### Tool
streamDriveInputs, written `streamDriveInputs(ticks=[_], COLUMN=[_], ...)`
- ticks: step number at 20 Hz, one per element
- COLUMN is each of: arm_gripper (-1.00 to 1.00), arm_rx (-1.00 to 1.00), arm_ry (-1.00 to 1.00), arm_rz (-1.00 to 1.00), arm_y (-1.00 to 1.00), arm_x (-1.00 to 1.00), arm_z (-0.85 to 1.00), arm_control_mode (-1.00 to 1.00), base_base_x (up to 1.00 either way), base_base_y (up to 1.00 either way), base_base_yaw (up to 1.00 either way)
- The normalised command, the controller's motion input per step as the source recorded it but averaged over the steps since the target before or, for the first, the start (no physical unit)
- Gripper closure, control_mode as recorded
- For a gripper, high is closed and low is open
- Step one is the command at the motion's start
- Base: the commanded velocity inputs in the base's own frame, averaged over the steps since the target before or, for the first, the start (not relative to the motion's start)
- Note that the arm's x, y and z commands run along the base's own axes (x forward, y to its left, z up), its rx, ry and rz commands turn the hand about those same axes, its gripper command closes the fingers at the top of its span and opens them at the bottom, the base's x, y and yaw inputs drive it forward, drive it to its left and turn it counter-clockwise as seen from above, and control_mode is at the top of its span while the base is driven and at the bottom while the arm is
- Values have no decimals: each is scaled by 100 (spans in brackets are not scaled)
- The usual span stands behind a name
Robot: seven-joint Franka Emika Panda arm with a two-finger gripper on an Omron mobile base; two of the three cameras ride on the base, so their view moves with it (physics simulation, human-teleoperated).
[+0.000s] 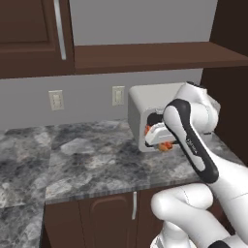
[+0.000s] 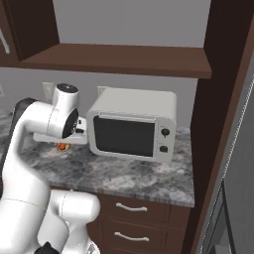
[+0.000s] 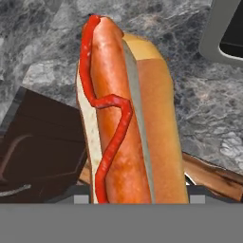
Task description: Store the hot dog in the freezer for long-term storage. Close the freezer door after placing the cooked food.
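White arm [image 1: 227, 179], dark joints

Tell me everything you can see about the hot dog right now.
The hot dog is a tan-orange bun with a reddish-brown sausage along its middle and a wavy red sauce line on top. In the hand view it rises lengthwise from the gripper, above the grey marbled counter. In the left base view, orange bits of it peek out at the gripper, in front of the white microwave.
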Motion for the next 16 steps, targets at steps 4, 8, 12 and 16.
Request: streamDriveInputs(ticks=[4, 8, 12, 16], arm_gripper=[100, 100, 100, 100], arm_rx=[-4, -12, -9, -4], arm_ry=[3, 5, 4, 2], arm_rz=[0, -13, -21, -25], arm_y=[-41, -51, -34, -9], arm_x=[-21, -14, -16, -14], arm_z=[42, 18, 11, 4], arm_control_mode=[-100, -100, -100, -100], base_base_x=[0, 0, 0, 0], base_base_y=[0, 0, 0, 0], base_base_yaw=[0, 0, 0, 0])
